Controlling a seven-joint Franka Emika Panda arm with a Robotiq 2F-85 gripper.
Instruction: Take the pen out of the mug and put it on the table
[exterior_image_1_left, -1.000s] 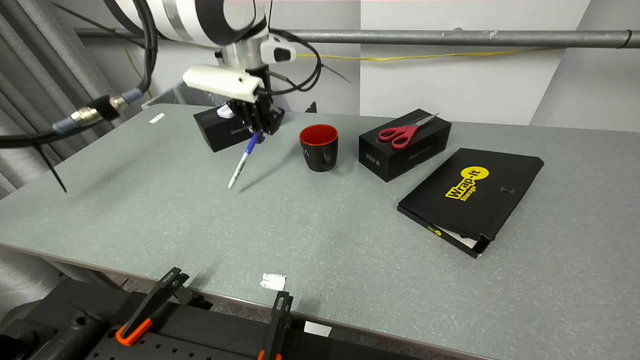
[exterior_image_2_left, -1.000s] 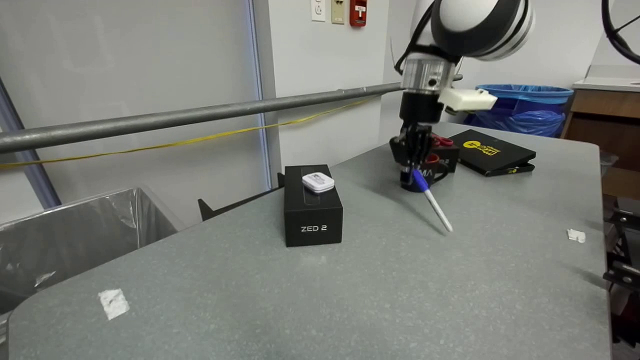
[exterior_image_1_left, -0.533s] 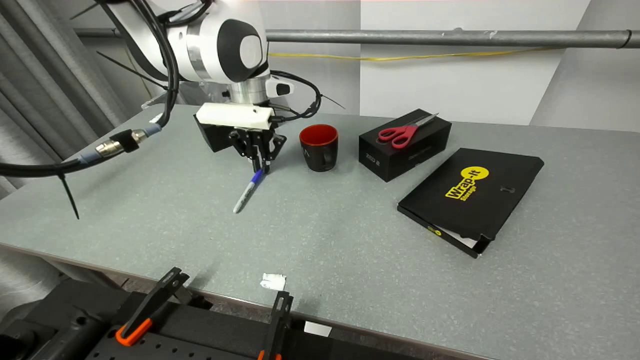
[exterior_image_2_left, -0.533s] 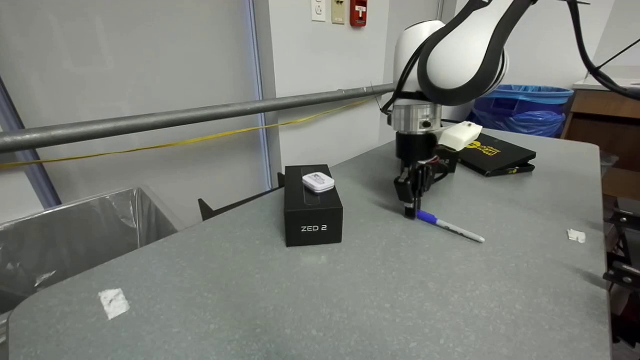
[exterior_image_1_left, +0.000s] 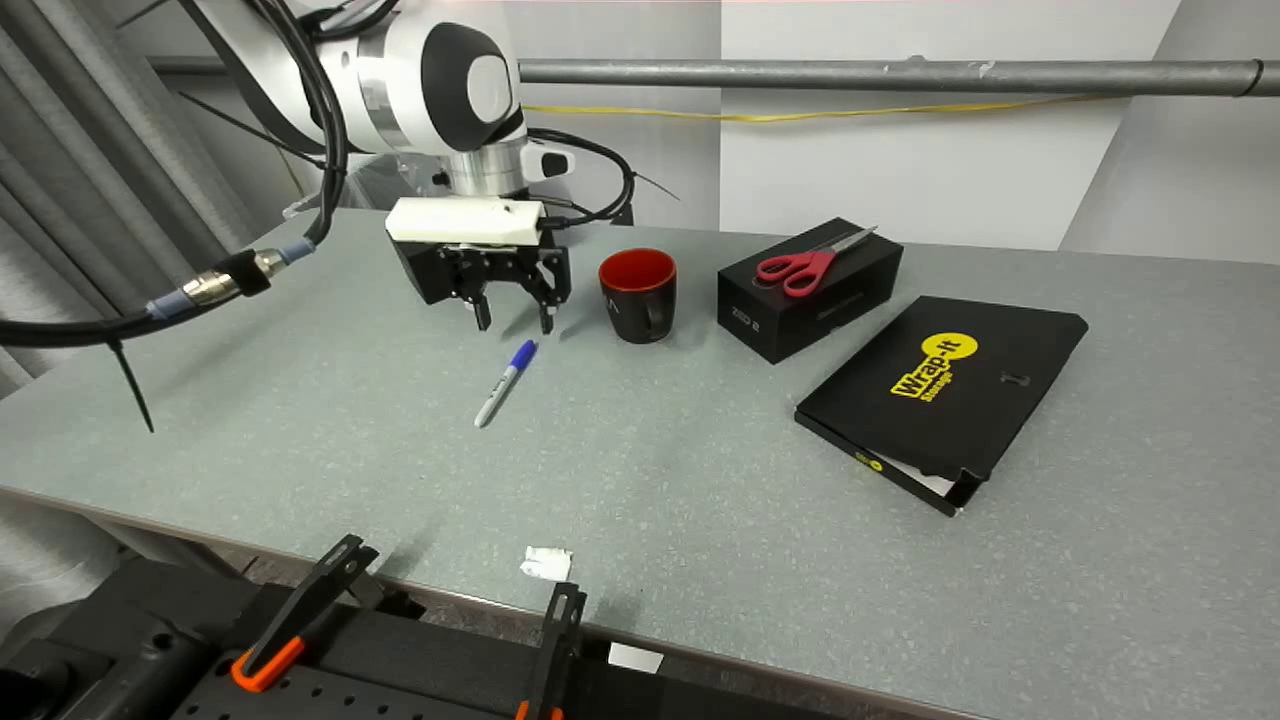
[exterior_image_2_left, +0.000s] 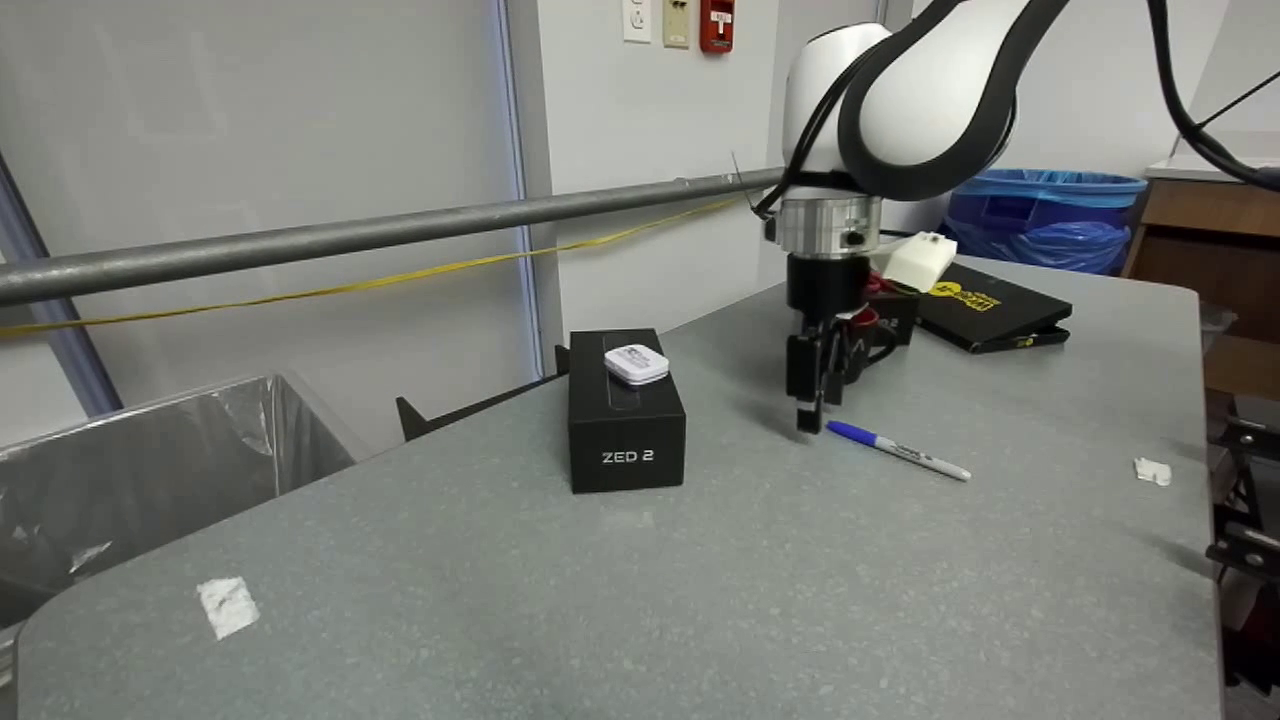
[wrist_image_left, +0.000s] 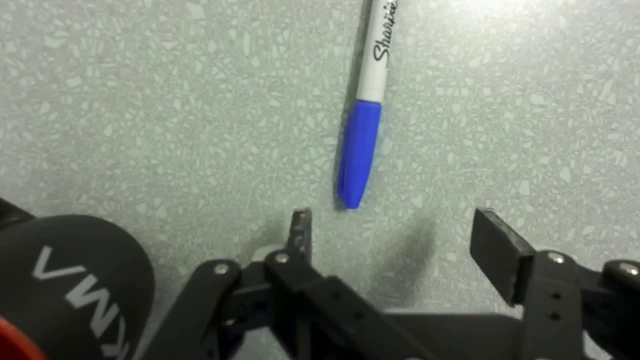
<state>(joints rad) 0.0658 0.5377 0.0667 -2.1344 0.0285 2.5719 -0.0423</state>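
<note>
A: Now that the gripper (exterior_image_1_left: 515, 327) no longer pinches it, where's the pen (exterior_image_1_left: 505, 385)?
B: Flat on the table (exterior_image_1_left: 660, 455), near the mug (exterior_image_1_left: 636, 305). So task looks done.
A: Arm (exterior_image_2_left: 915, 130)?
B: Wrist (exterior_image_2_left: 825, 228) pointing down, fingers (wrist_image_left: 492, 250) wide apart, nothing between, near the pen's capped end, seemingly just above the table.

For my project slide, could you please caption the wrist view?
Open gripper near a blue-capped pen lying on the speckled table, dark mug partly visible at lower left.
</note>
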